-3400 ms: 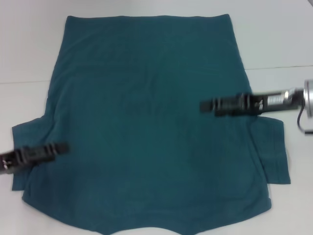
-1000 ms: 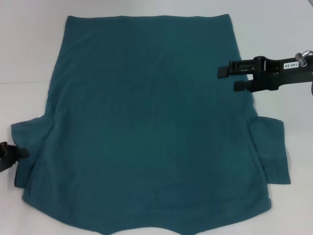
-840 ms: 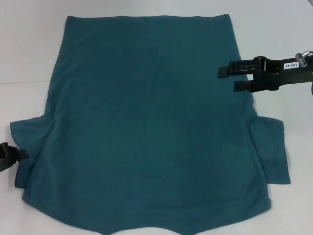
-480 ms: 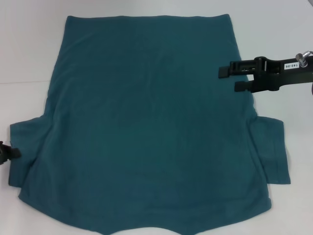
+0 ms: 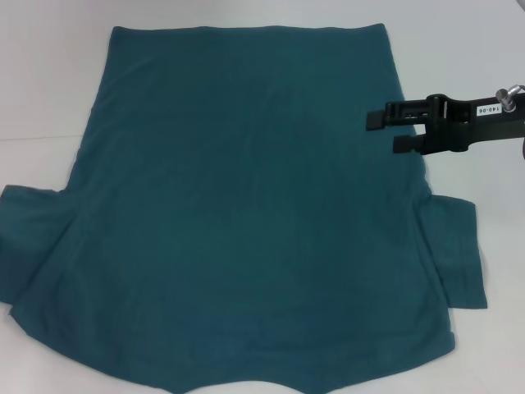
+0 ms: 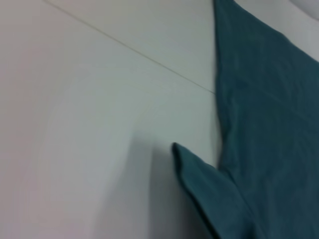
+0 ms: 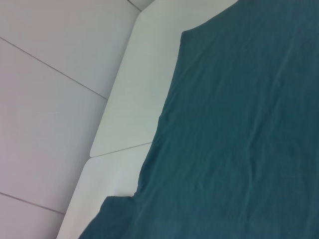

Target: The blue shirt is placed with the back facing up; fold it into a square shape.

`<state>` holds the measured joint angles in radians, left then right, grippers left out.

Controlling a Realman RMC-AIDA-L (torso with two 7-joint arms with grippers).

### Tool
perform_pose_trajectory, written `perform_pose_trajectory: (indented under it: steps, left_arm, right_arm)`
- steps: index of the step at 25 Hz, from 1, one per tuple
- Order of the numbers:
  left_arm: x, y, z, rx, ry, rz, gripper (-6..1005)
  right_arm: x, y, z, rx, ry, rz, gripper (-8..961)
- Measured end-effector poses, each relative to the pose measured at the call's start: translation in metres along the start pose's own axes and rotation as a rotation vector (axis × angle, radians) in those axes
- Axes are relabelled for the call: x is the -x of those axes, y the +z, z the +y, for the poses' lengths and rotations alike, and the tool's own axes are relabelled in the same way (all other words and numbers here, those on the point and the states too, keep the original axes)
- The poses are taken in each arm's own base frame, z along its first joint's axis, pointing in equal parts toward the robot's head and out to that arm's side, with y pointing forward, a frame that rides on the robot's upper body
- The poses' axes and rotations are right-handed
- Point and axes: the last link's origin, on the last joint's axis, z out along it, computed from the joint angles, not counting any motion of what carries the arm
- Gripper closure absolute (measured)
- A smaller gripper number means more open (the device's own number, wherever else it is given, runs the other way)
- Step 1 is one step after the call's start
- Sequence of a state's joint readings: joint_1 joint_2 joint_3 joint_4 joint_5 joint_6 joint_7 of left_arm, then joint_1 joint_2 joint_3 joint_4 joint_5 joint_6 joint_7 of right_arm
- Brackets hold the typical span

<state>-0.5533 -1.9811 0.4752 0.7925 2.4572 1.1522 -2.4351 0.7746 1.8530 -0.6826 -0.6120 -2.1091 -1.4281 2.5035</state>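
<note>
Teal-blue cotton fills the head view: the blue shirt (image 5: pixel 246 213) lies flat on the white tabletop (image 5: pixel 49 74), plain back up, straight hem at the far edge and the curved neck edge nearest the robot. No containers anywhere in this scene, just cloth on a bare surface.

And there's the change from half a second ago: the left end effector, which sat at the shirt's left sleeve (image 5: pixel 29 238) at the picture's edge, has gone out of the head view altogether. That sleeve is now pulled outward with its end lifted, reaching right to the left border, where before it lay flat. The left wrist view catches the sleeve's pointed corner (image 6: pixel 194 169) held up off the tabletop with a thin seam line (image 6: pixel 124 47) in the surface beyond it.

Over on the right, the right end effector (image 5: pixel 384 131) hasn't budged: it hovers over the shirt's right side edge, above the right sleeve (image 5: pixel 455 250), its two black fingers (image 5: pixel 402 110) spread apart with nothing between them. The right wrist view looks down on rumpled cloth and white tabletop panels (image 7: pixel 50 99).
</note>
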Motion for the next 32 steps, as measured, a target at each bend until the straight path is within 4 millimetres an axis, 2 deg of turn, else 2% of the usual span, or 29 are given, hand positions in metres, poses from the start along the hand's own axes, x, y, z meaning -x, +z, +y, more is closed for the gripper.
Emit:
perform_pose_trajectory:
  steps: [5,10,13,18,28,32]
  left_arm:
    - [-0.015,-0.007,0.000,-0.044,0.034,0.018,1001]
    - [-0.027,-0.009,0.009,-0.034,0.057,0.012,1001]
    - [-0.028,-0.007,0.019,-0.023,0.066,-0.018,1001]
    - [-0.029,-0.005,0.047,0.024,0.082,-0.103,1001]
    - [-0.043,-0.005,0.086,0.072,0.112,-0.150,1000]
    - [-0.039,0.003,0.101,0.100,0.121,-0.178,1001]
  right_arm:
    - [0.000,0.000,0.000,0.001,0.000,0.001,26]
    - [0.000,0.001,0.001,0.005,-0.001,0.004,26]
    - [0.000,0.002,0.002,0.007,-0.003,0.005,26]
    - [0.000,0.002,0.003,0.007,-0.004,0.005,26]
    - [-0.001,0.006,0.004,0.005,-0.008,0.013,26]
    - [-0.001,0.007,0.004,0.006,-0.010,0.013,26]
